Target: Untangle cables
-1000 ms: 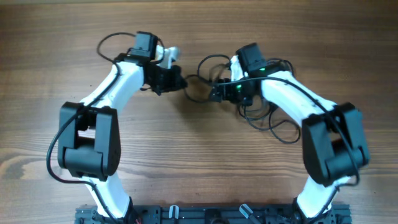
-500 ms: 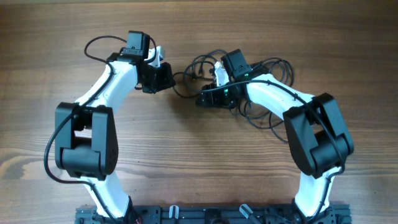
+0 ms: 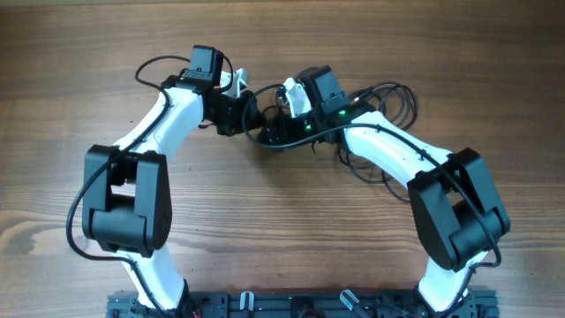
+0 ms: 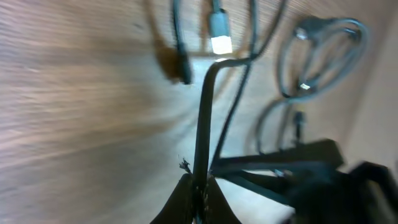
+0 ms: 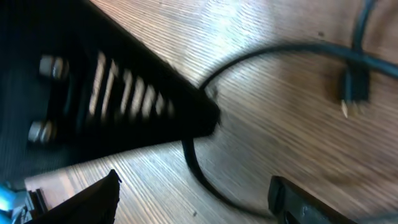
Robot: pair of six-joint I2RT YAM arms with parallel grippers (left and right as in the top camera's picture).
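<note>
One cable (image 4: 202,118) is gripped in the clenched left claw (image 4: 198,193). The right claw (image 5: 194,183) is seen released, with a cable loop (image 5: 249,57) lying between its parted jaws. The other cables (image 3: 388,95) are heaped on the worktop (image 3: 282,238) toward one o'clock.

Black cable (image 5: 249,58) curving over wooden table (image 5: 280,143), plug (image 5: 353,87) upper right, left gripper (image 5: 204,118) tip on it

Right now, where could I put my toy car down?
The table is bare between the two arms, and left of the left arm. It is crowded where the left gripper and right gripper meet, and among the cables by the right arm.
</note>
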